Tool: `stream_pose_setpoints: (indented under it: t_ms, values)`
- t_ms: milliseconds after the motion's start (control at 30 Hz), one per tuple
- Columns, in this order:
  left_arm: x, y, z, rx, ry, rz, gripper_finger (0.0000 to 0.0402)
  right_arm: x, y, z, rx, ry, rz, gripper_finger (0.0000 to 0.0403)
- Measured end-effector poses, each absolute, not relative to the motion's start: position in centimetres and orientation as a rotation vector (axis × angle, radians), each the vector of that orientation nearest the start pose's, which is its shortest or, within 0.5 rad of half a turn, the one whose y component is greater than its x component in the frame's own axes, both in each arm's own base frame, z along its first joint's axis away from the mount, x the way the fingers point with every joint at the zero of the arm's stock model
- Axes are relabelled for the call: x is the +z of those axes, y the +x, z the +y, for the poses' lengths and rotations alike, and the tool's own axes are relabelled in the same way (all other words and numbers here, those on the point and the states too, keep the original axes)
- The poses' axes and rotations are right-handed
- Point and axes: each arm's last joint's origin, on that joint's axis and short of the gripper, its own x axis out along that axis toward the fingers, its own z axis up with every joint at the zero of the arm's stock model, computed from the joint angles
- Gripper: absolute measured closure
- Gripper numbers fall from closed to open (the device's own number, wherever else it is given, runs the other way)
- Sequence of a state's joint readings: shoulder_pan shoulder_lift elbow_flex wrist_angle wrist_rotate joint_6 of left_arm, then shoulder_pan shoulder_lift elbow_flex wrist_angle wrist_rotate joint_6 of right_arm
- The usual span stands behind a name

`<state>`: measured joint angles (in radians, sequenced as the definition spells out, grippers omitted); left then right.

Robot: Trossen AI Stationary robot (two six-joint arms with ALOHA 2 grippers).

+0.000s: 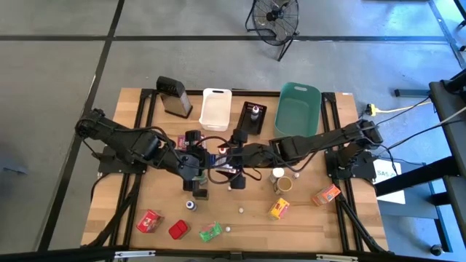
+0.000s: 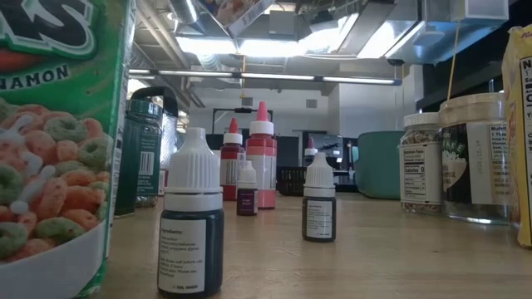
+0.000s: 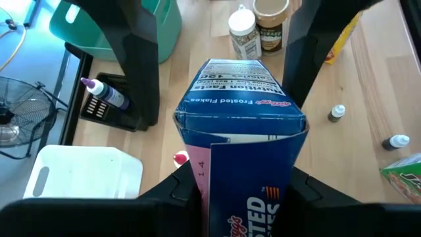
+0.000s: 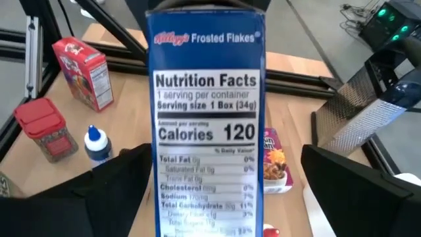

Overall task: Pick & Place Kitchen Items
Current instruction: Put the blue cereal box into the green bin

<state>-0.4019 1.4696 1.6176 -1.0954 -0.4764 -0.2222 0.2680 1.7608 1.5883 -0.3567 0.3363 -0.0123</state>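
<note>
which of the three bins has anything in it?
The black bin, between the white bin and teal bin: it holds a small capped bottle. The other two show bare interiors.

Setting: robotics lab or workshop. Evidence: bare concrete floor (image 1: 58,73), floor fan (image 1: 275,16), exposed ceiling ducts (image 2: 366,33), wooden surface (image 1: 306,218) on black frame.
</note>
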Motion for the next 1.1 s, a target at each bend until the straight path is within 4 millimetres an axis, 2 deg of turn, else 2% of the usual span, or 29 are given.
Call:
stream_pose_setpoints:
  t_ms: [200,633,1100]
  values:
    - [38.57,26.41,-9.8,0.158,0.192,0.842,0.0288,33.11,39.17,9.75,-0.059,-0.189,0.513,0.0021]
    - [38.57,26.41,-9.8,0.158,0.192,0.842,0.0288,33.09,39.17,9.77,-0.058,-0.189,0.513,0.0112]
    - [38.57,26.36,-9.95,0.149,0.211,0.841,0.0288,33.08,39.17,9.78,-0.057,-0.19,0.514,0.0144]
